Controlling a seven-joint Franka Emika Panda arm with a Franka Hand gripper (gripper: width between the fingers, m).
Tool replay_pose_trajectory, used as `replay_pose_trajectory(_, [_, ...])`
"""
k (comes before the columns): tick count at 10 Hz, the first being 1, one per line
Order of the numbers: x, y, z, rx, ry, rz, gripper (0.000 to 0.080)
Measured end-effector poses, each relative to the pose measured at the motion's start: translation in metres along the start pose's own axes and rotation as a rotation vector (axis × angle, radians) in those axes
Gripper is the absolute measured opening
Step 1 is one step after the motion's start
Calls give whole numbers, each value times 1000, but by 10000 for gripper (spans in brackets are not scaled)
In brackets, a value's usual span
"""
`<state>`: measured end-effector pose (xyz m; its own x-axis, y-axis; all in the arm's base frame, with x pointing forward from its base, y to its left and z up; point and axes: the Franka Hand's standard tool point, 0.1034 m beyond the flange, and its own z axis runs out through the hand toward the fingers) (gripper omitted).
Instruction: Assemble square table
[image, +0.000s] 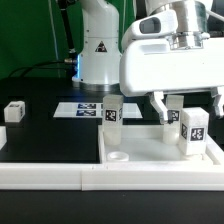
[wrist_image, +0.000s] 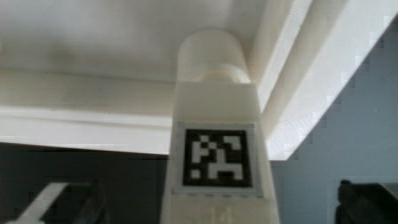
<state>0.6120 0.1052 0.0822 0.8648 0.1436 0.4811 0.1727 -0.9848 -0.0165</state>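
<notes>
The white square tabletop (image: 150, 146) lies flat at the front right. Three tagged white legs stand on it: one at its left corner (image: 112, 113), one further back (image: 173, 116) and one at the right (image: 196, 126). A fourth leg (image: 14, 112) lies loose on the black table at the exterior view's left. My gripper (image: 186, 104) hangs just over the two right-hand legs. In the wrist view a tagged leg (wrist_image: 217, 150) runs lengthwise between the fingers (wrist_image: 43, 206), with a gap on each side. The gripper (wrist_image: 210, 208) is open around it.
The long white border rail (image: 60, 177) runs along the front. The marker board (image: 84, 109) lies behind the tabletop, in front of the robot base (image: 98, 50). The table surface is black.
</notes>
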Motion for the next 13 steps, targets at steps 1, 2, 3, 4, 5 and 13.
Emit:
replay_pose_trajectory(1, [2,-4,-1,16,-47,4,649])
replay_pose_trajectory(2, [6,-7,-2,30,-89,9,649])
replay_pose_trajectory(3, [12,-7,-1,36,-108,9,649])
replay_pose_trajectory(4, [11,-8,1,58,-191,12,649])
replay_pose_trajectory(5, [13,-7,3,73,-247,16,649])
replay_pose_trajectory(13, [10,1,5,101,-544,34,515])
